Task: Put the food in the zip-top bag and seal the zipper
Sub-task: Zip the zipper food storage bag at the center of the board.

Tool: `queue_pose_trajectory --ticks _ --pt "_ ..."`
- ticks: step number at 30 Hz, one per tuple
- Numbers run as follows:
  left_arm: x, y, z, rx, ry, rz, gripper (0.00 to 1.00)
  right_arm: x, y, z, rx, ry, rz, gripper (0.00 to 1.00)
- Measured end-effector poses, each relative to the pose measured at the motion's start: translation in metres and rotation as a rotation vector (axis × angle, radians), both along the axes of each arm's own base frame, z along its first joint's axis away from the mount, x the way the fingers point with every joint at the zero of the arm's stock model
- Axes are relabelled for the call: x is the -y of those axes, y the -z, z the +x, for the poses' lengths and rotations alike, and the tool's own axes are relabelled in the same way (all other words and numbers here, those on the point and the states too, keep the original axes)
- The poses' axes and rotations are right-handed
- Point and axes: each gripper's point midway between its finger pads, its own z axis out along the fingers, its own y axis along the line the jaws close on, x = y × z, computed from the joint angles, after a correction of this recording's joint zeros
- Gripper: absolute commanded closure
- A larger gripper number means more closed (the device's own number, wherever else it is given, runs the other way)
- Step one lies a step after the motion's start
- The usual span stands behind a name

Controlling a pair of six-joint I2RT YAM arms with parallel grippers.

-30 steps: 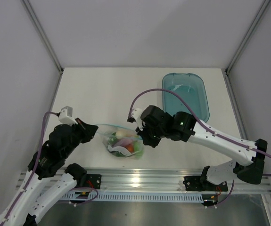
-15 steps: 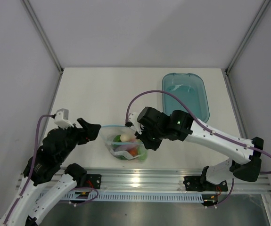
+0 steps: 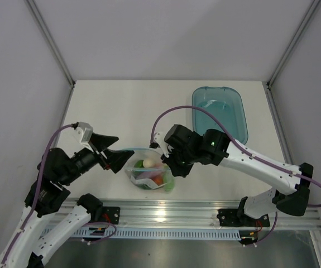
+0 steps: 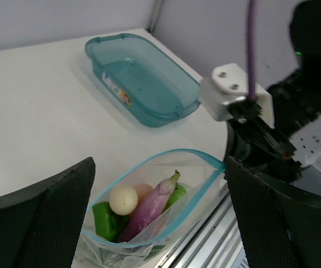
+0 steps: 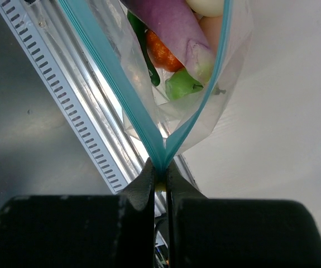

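Observation:
The zip-top bag (image 3: 148,174) lies near the table's front edge with its mouth gaping. Inside it is the food: a purple eggplant (image 4: 152,205), a white round piece (image 4: 123,199), green pieces (image 4: 104,221) and an orange piece (image 5: 163,53). The light blue zipper (image 4: 202,187) runs round the mouth, its two strips apart. My right gripper (image 3: 168,165) (image 5: 160,176) is shut on the zipper's right end, where the strips meet. My left gripper (image 3: 115,152) (image 4: 159,167) stands wide open just left of the bag, one finger on each side of the mouth, touching nothing.
A translucent blue tray (image 3: 220,111) (image 4: 140,78) stands at the back right. A metal rail (image 3: 205,215) runs along the table's near edge just below the bag. White walls close in the table on the left, right and back.
My left gripper opened, let go of the bag's left end and rose a little. The bag's mouth dropped and gapes. The right gripper kept its hold.

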Motion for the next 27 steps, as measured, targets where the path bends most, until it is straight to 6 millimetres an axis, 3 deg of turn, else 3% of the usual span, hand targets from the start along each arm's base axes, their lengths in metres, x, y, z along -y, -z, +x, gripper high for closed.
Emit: queue_pose_trajectory --ticks 6,12,18,27 --pt "0.023 -0.013 -0.024 0.173 0.23 0.066 0.01 0.002 -0.004 0.005 -0.041 0.022 0.038 1.0" --pt "0.054 -0.009 -0.038 0.275 0.441 0.139 0.0 0.0 -0.009 0.004 -0.072 0.016 0.073 1.0" --pt "0.089 0.011 -0.041 0.358 0.599 0.25 0.01 -0.003 -0.013 0.001 -0.087 -0.001 0.109 1.0" --pt "0.11 0.052 -0.032 0.37 0.745 0.39 0.0 -0.002 -0.018 -0.002 -0.082 -0.009 0.141 1.0"
